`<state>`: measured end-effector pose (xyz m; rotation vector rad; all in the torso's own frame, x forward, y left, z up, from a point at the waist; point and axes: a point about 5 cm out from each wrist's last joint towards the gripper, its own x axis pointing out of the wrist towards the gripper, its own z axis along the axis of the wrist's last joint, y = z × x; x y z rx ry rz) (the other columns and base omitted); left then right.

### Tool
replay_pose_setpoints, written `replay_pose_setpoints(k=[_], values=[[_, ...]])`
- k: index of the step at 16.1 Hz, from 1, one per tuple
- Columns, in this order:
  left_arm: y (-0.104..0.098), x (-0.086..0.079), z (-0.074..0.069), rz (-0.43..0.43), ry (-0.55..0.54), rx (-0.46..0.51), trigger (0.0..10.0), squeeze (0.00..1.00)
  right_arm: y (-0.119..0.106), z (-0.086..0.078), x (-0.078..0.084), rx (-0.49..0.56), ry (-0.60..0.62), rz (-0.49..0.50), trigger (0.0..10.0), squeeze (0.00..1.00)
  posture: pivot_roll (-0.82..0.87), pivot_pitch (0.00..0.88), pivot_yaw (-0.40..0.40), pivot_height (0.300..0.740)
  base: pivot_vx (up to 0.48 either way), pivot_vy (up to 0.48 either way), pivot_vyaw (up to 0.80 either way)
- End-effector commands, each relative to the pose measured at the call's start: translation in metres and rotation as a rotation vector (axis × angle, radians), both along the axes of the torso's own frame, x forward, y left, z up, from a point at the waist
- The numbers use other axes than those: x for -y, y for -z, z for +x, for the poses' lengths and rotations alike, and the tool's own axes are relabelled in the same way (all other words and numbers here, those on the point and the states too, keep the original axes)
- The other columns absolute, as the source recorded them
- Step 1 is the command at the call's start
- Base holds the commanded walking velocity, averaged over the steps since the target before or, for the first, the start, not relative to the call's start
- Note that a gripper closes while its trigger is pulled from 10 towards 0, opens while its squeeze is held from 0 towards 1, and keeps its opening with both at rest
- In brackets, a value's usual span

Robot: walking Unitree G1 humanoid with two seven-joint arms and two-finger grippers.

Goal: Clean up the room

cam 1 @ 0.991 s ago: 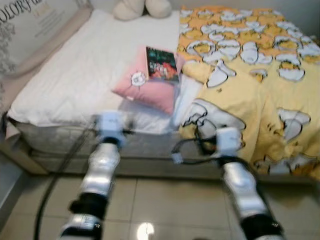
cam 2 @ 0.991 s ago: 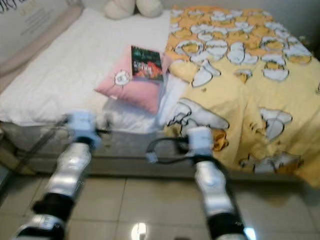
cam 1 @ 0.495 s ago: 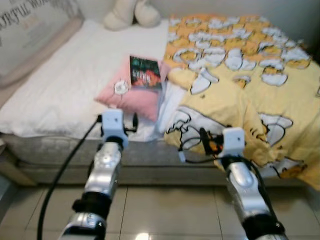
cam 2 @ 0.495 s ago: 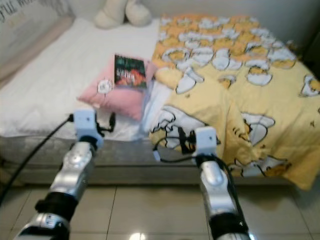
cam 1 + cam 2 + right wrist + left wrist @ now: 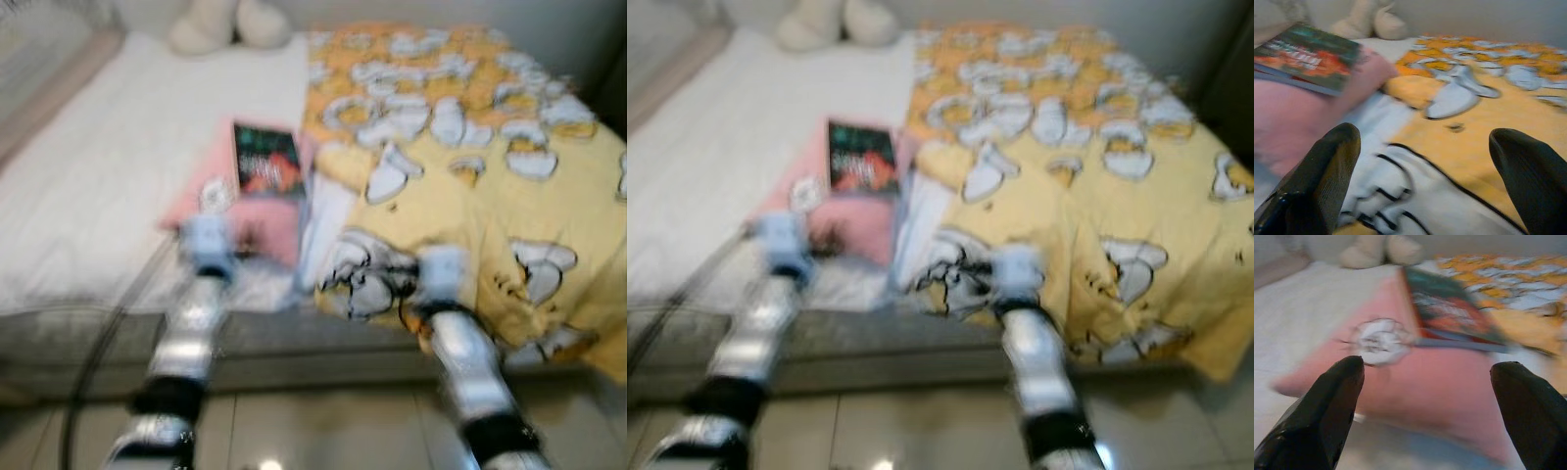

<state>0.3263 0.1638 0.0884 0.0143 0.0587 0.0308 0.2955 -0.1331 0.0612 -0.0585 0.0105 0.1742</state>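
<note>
A bed (image 5: 88,206) with a white sheet takes up the far part of the head views, which are blurred. On the robot's right half of the bed lies a yellow duvet (image 5: 509,196) printed with white and orange cartoon figures, rumpled and hanging over the near edge of the mattress. Near the middle of the bed a pink pillow (image 5: 240,201) lies on the sheet, its near corner beside the folded-back edge of the duvet. A book (image 5: 265,160) with a dark green and red cover rests flat on top of the pillow, toward its far side. A round white emblem (image 5: 1380,339) marks the pillow's face just beside the book. At the head of the bed sits a cream plush toy (image 5: 216,22), probably a stuffed animal, though the blur hides its form.

Both silver arms reach forward over the tiled floor (image 5: 323,431) toward the near edge of the mattress. The left gripper (image 5: 1425,382) hovers just before the pink pillow with its two black fingers spread wide and nothing between them. The right gripper (image 5: 1425,152) hangs over the duvet's near fold, the pillow and book off to its side; its fingers are likewise wide apart and empty.
</note>
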Motion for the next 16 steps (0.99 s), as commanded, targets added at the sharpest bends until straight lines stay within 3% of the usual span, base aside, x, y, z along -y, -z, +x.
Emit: replay_pose_setpoints(k=[1,5,10,12,14,16], values=[[-0.008,0.011,0.004,-0.010,0.026,0.033,10.0,0.00,0.001,0.000,0.012,-0.003,0.036,-0.016,10.0,0.00,-0.20,0.000,0.060,0.740,0.480,0.000,0.00],[-0.020,0.010,0.008,0.007,0.021,0.081,10.0,0.00,0.000,0.001,0.012,0.002,0.035,-0.017,10.0,0.00,-0.20,0.000,0.060,0.740,0.480,0.000,0.00],[-0.063,0.010,0.027,0.060,0.046,0.205,10.0,0.00,0.001,0.000,0.014,0.003,0.030,-0.028,10.0,0.00,-0.20,0.000,0.057,0.740,0.480,0.000,0.00],[-0.073,0.007,0.040,0.000,0.044,0.152,10.0,0.00,0.002,-0.001,0.014,0.002,0.030,-0.031,10.0,0.00,-0.20,0.000,0.058,0.740,0.000,0.000,0.00],[-0.083,-0.007,0.056,-0.072,0.017,0.082,10.0,0.00,0.003,-0.003,0.014,-0.002,0.034,-0.030,10.0,0.00,-0.20,0.000,0.056,0.740,0.000,0.000,0.00],[-0.076,-0.012,0.067,-0.168,0.049,-0.079,10.0,0.00,0.006,-0.008,0.013,-0.009,0.031,-0.029,10.0,0.00,-0.20,0.000,0.059,0.740,0.000,0.000,0.00]])
